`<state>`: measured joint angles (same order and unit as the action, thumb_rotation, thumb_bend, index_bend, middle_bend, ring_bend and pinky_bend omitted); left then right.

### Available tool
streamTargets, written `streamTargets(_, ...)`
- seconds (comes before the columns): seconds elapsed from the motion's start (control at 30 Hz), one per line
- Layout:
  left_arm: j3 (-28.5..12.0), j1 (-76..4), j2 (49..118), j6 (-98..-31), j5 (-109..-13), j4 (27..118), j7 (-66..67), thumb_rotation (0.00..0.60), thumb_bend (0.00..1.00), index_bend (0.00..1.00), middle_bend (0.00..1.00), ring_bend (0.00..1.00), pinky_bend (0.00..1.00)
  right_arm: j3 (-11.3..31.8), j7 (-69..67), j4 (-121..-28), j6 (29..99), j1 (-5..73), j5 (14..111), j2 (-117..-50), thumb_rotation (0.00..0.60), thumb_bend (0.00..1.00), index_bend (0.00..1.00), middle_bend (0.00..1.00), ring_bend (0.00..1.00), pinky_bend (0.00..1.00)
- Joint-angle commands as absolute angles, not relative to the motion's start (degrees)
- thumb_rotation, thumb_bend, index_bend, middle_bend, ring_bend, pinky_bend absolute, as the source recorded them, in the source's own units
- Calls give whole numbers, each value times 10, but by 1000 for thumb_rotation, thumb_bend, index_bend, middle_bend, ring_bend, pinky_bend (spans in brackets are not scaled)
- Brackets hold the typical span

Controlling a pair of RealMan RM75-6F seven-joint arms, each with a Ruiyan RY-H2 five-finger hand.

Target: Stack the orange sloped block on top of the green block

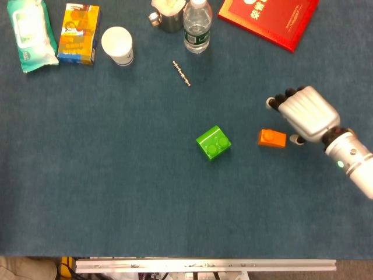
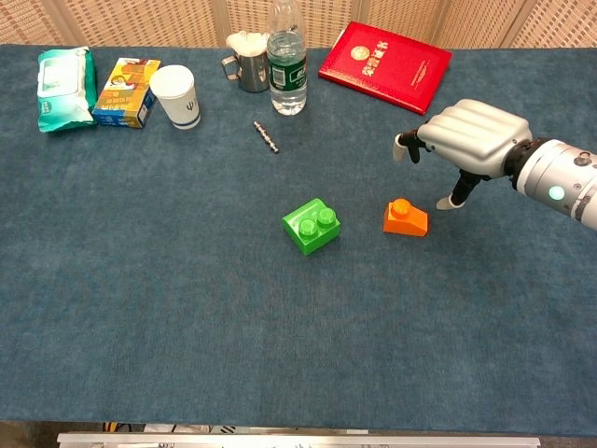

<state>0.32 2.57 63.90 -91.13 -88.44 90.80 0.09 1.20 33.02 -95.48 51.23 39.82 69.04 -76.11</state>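
Note:
The green block lies near the middle of the blue table with its studs up. To its right, a short gap away, the orange sloped block rests on the cloth. My right hand hovers just right of and above the orange block, fingers apart, holding nothing and not touching the block. My left hand is in neither view.
Along the far edge stand a wipes pack, a yellow box, a white cup, a metal cup, a water bottle and a red booklet. A small metal rod lies beyond the green block.

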Motion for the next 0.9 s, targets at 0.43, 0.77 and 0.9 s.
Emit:
streamTargets(0.43, 4, 27, 639, -911, -885, 902, -7, 600, 206, 0, 0, 13, 0, -7, 398, -932, 534, 392, 650, -827, 600, 0, 325, 417, 359, 499)
streamTargets(0.77, 4, 30, 636, -915, -884, 898, -14, 600, 206, 0, 0, 13, 0, -1, 401, -875, 532, 399, 641, -875, 600, 0, 325, 417, 359, 499)
streamTargets(0.9, 4, 31, 636, -915, -882, 897, -16, 600, 206, 0, 0, 13, 0, 6, 398, -860, 531, 403, 642, -877, 600, 0, 325, 417, 359, 499)
